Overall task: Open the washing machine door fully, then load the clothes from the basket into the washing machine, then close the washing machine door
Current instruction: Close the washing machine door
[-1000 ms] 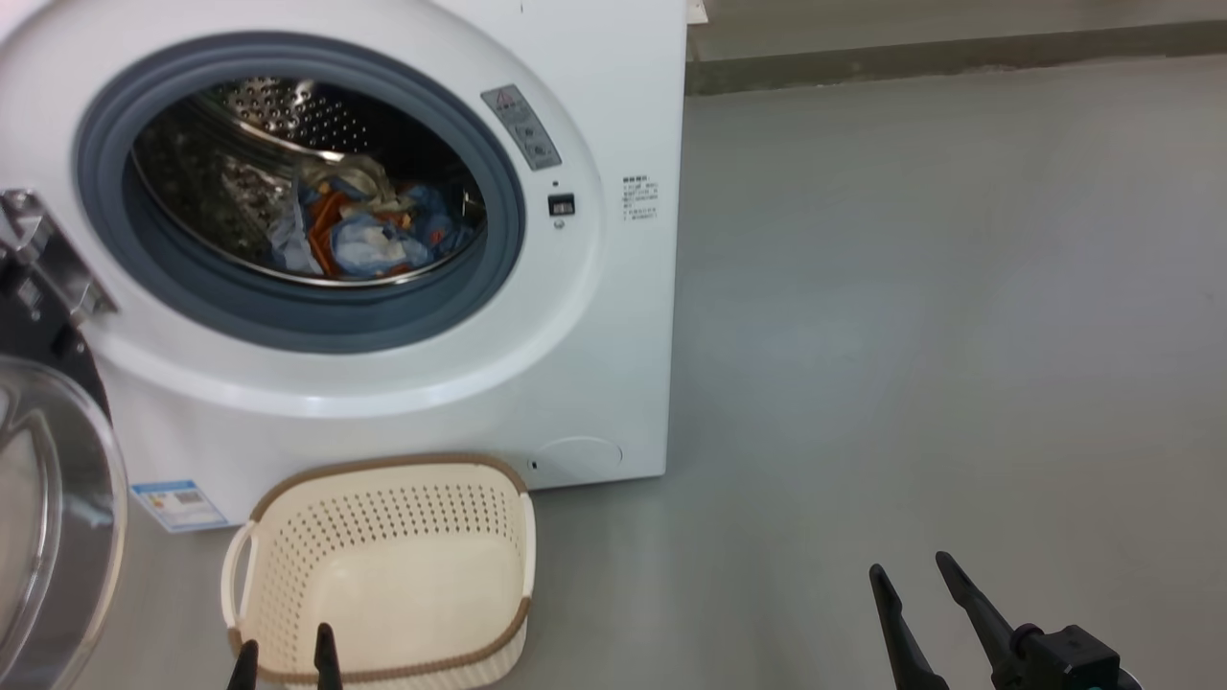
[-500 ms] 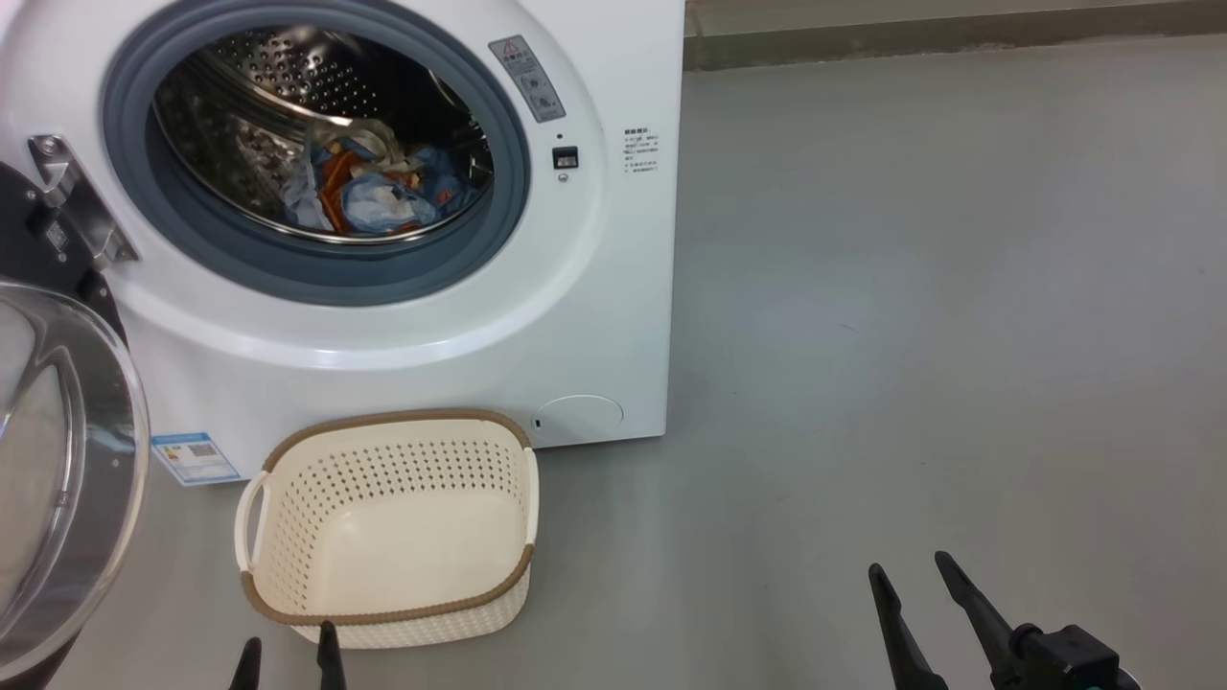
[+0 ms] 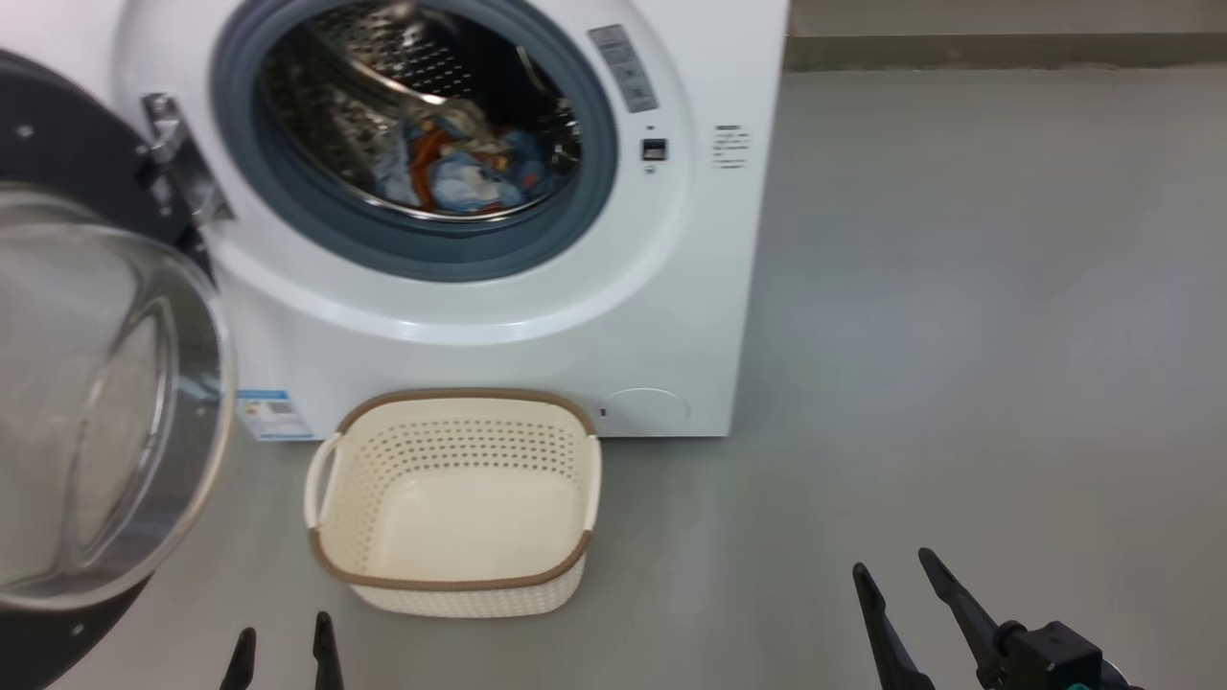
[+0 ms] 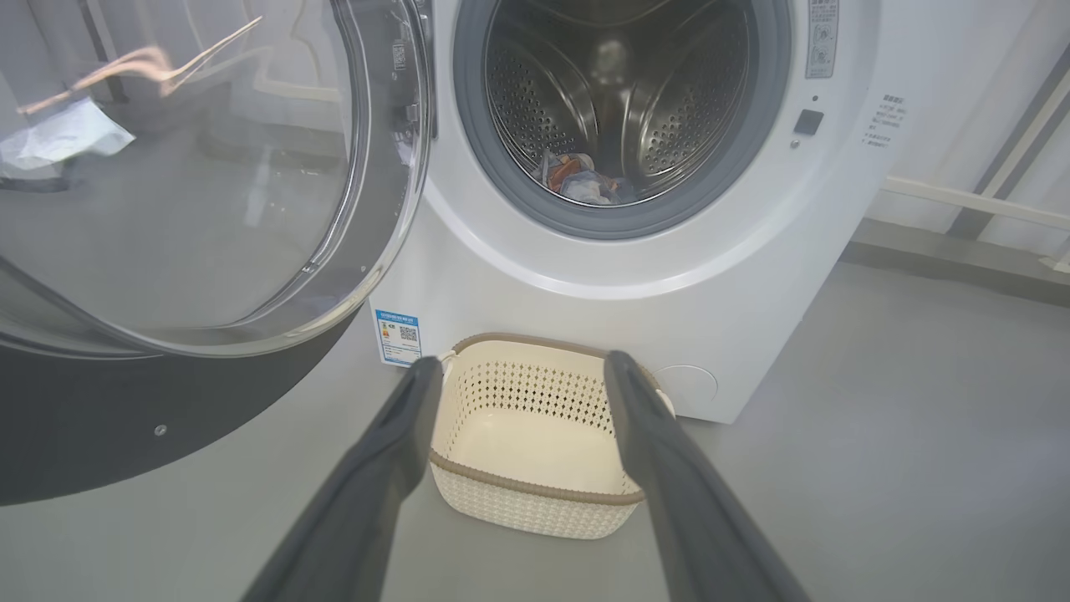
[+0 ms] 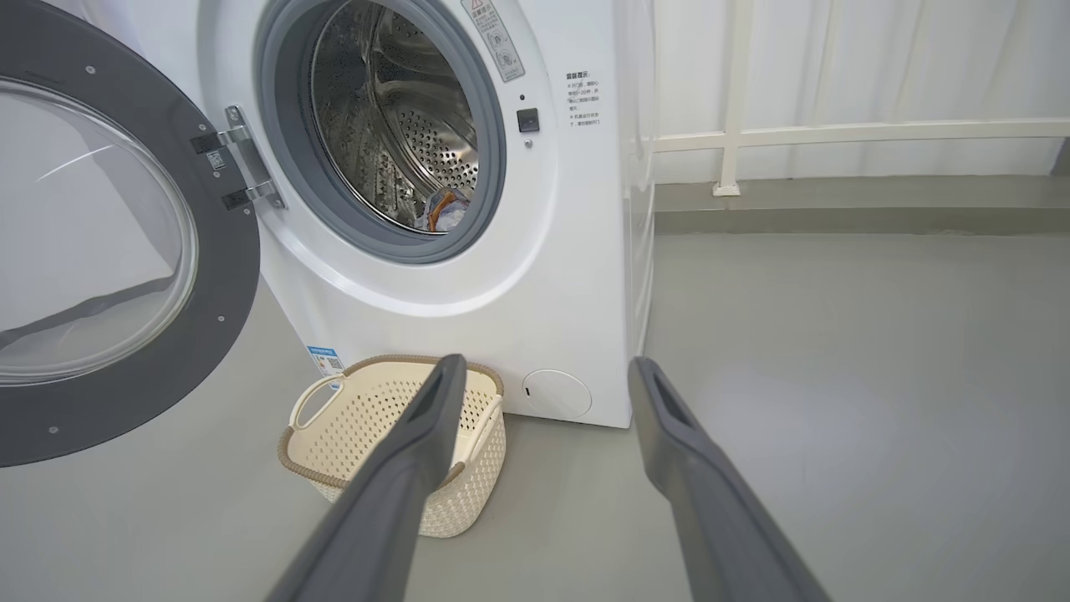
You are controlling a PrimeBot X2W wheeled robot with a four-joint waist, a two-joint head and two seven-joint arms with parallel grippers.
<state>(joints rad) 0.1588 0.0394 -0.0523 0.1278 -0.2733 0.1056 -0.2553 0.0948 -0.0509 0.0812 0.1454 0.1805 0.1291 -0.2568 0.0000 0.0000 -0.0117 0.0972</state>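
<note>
While the door is hanging wide open at the far left, its glass bowl facing us, we are holding our left gripper low beside it, fingers spread and gripping nothing. Just to the right, the basket is sitting empty on the floor, just in front of the washing machine. Above it, the clothes are lying in a small bundle at the bottom of the drum. Well to the right, we are holding our right gripper over bare floor, fingers likewise spread, carrying nothing.
</note>
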